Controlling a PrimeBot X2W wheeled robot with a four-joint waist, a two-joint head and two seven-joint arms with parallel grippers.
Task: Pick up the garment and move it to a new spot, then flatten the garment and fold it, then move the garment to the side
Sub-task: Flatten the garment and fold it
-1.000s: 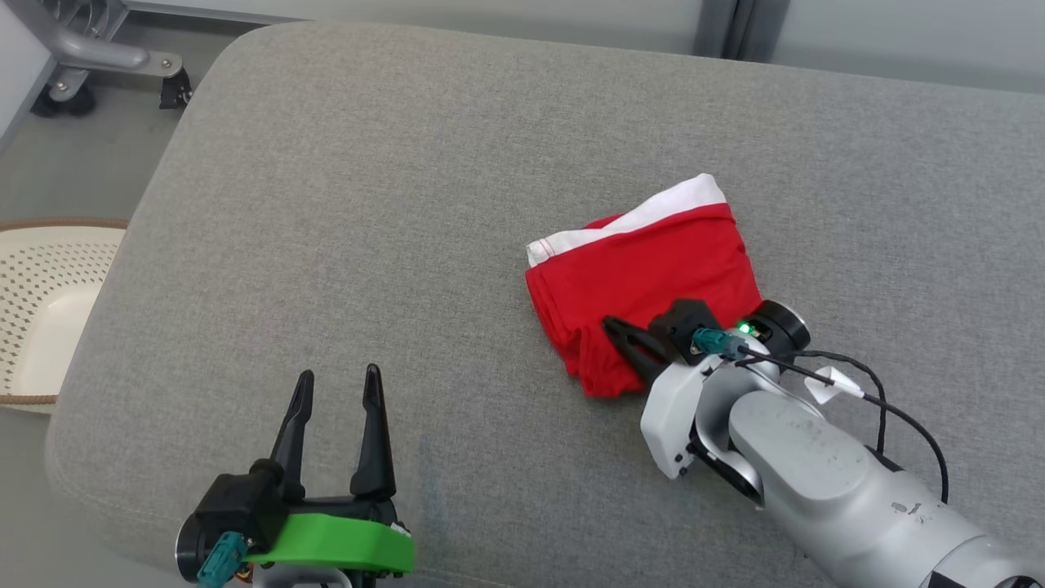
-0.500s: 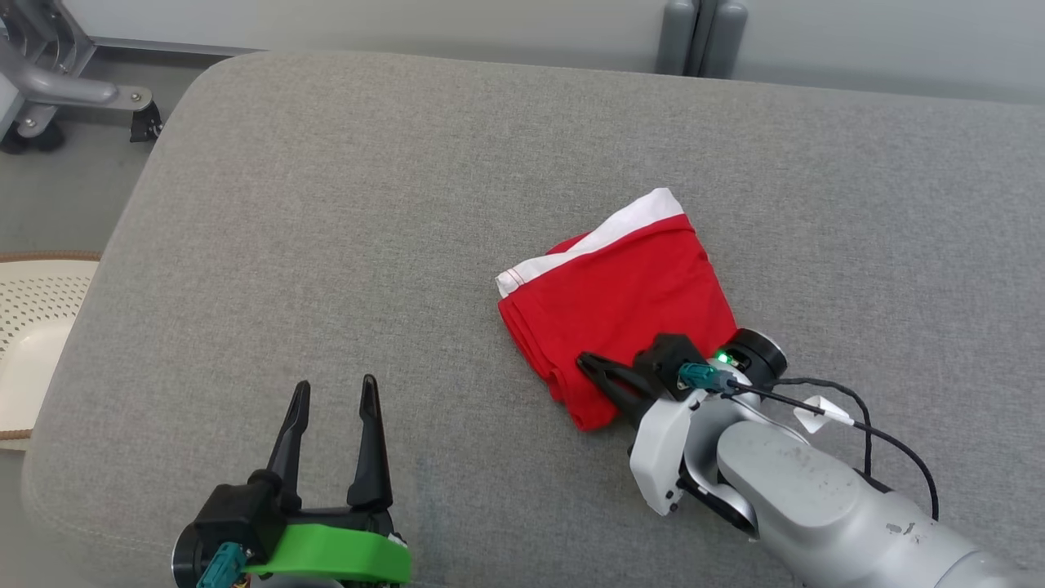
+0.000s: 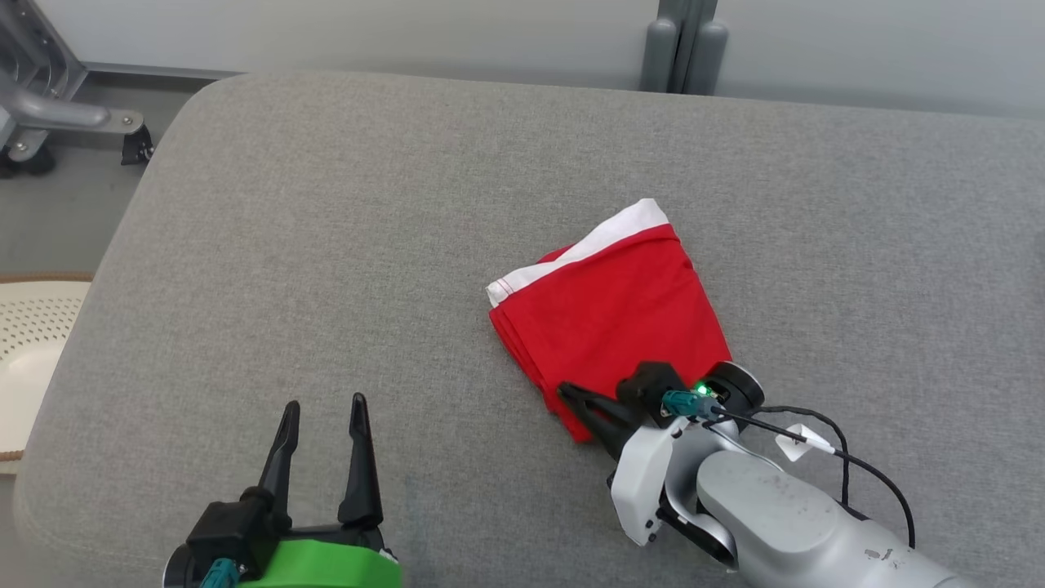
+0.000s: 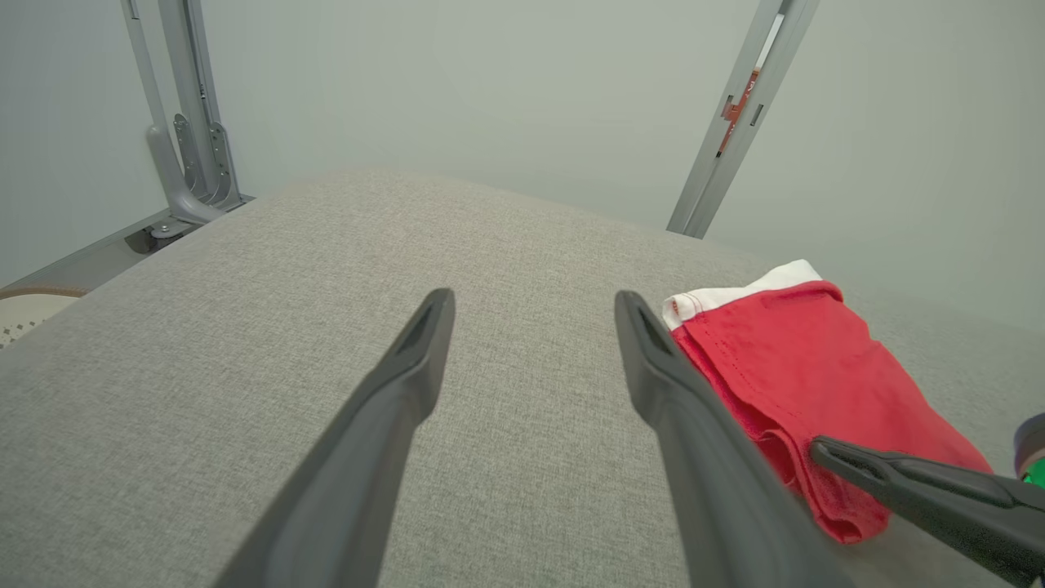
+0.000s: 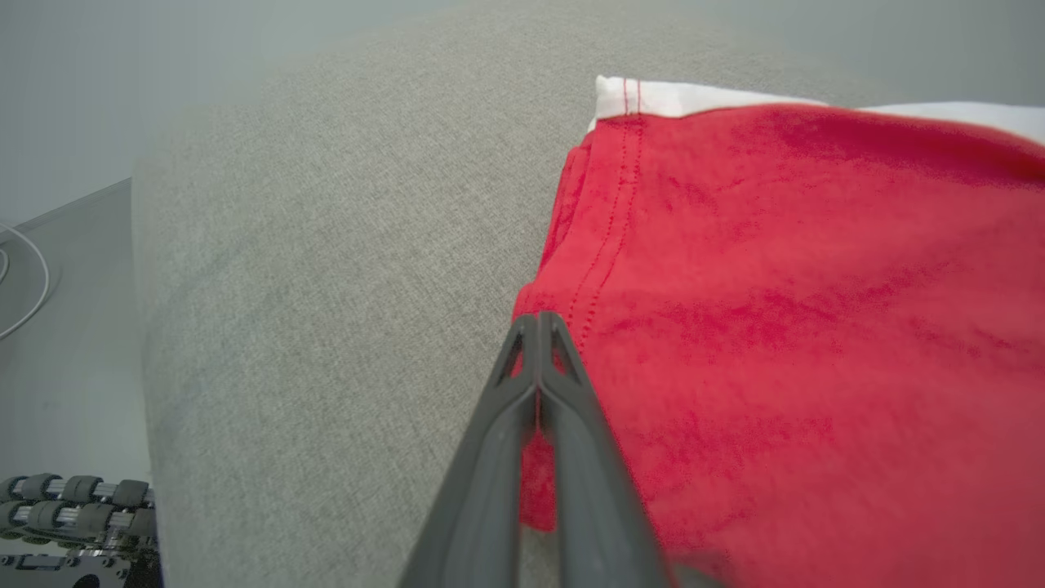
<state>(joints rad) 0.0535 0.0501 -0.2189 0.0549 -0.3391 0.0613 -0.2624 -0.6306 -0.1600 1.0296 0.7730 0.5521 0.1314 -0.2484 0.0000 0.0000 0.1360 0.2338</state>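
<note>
- Noted since a second ago: a shift of the whole head view, so mostly a camera move, not travel by the garment [image 3: 608, 327]; against the cloth, a small creep of the right claw [image 3: 563, 390] toward the near-left hem.
- Lying folded, red with a white waistband, right of centre on the grey bench [image 3: 326, 204], with its near corner under the right claw.
- Right claw clenched tight, tips laid on the hem; no cloth seen between the fingers in the right wrist view, so probably pressing, not pinching.
- Left claw [image 3: 323, 403] released wide, hovering over bare bench well apart from the cloth.
- Judged step: finishing the fold by pressing and smoothing the garment in place.
- Keep the downward pressure steady and the smoothing slow, to keep all layers together.
- Watch the stacked left edge: likely to fan out or roll under a pull on the top layer alone.
- On any slipping, lift off, open up, and pinch every layer at the corner instead.
- Stop well short of dragging the garment along.
</note>
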